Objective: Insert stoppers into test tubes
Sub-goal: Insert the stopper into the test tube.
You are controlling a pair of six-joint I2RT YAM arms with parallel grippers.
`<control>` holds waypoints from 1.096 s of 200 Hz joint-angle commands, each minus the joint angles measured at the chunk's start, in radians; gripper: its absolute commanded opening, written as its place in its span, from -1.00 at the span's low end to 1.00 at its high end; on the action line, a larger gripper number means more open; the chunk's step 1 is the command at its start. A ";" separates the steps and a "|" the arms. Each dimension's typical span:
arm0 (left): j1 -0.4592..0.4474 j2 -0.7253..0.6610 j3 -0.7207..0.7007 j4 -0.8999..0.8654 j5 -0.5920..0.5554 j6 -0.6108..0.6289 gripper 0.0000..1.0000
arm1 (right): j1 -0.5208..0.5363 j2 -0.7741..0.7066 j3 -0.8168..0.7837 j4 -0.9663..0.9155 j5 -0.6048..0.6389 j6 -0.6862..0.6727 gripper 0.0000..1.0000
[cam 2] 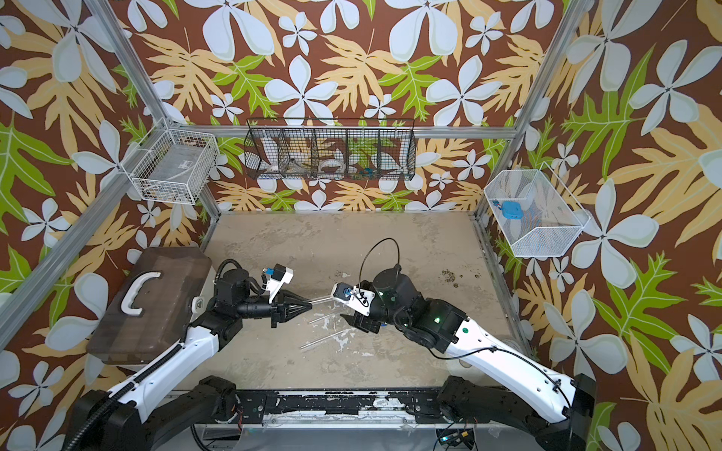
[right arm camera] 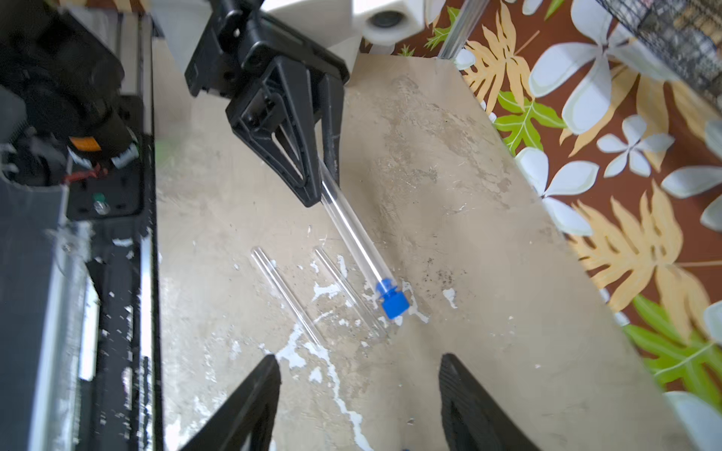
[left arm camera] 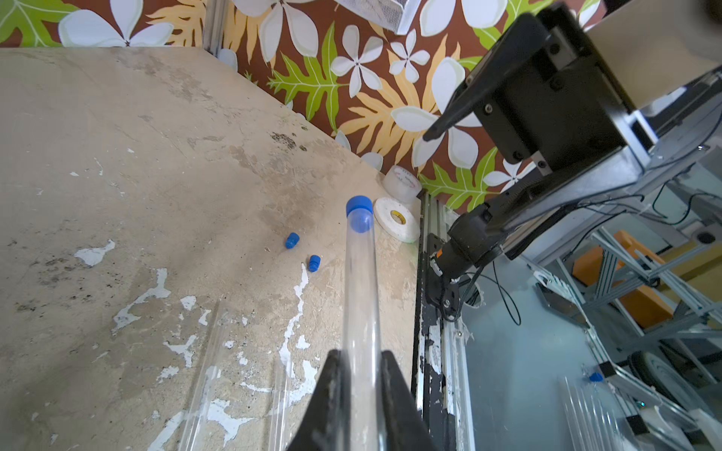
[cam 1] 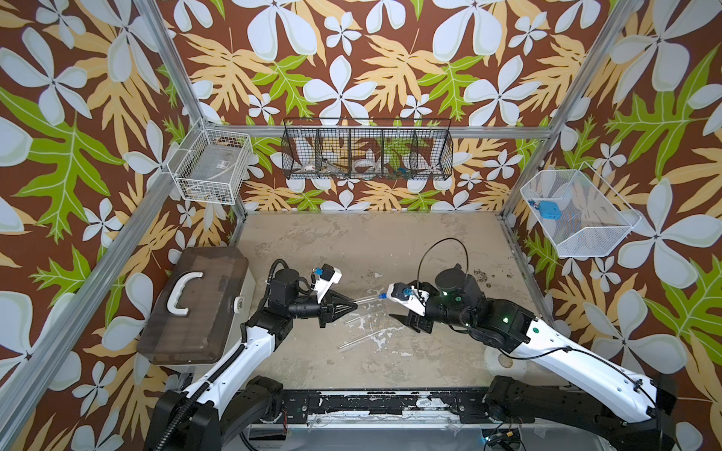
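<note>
One of three was done. The left fingers (left arm camera: 332, 390) were clamped shut on the closed end of a test tube (right arm camera: 353, 234), holding it clear of the counter (cam 1: 429, 242) over its middle, nearer the front edge. A blue stopper (right arm camera: 390, 298) sat in its mouth, the ribbed part inside the glass and the cap outside; it looked seated, though how firmly could not be told.

Two empty tubes (right arm camera: 287, 295) (right arm camera: 344, 289) lay side by side on the counter just below the held one, toward the front edge. Two loose stoppers (left arm camera: 292, 240) (left arm camera: 314, 262) lay close together just right of the counter's middle, well short of the tape rolls (left arm camera: 396, 218).

The left arm reached in low and nearly level from the front left, with the tube pointing across at the right arm. The right fingers (right arm camera: 250, 402) stood well apart and empty, facing the stoppered end with a clear gap between them and the cap. That wrist was angled down toward the counter.
</note>
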 commanded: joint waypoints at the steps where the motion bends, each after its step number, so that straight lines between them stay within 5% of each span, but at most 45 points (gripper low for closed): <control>1: 0.006 -0.004 0.002 0.156 0.030 -0.163 -1.00 | -0.085 -0.001 0.008 0.079 -0.209 0.330 0.26; 45: 0.007 0.010 0.005 0.378 0.051 -0.404 -1.00 | -0.291 0.032 -0.019 0.240 -0.536 0.791 0.11; 70: 0.006 0.015 -0.010 0.489 0.053 -0.498 -1.00 | -0.324 0.074 0.003 0.262 -0.620 0.914 0.02; 113: 0.006 0.006 -0.035 0.543 0.075 -0.511 -1.00 | -0.358 0.171 0.058 0.224 -0.770 0.995 -0.06; 219: 0.006 0.004 -0.049 0.548 0.092 -0.484 -1.00 | -0.357 0.226 0.150 0.109 -0.807 0.888 -0.41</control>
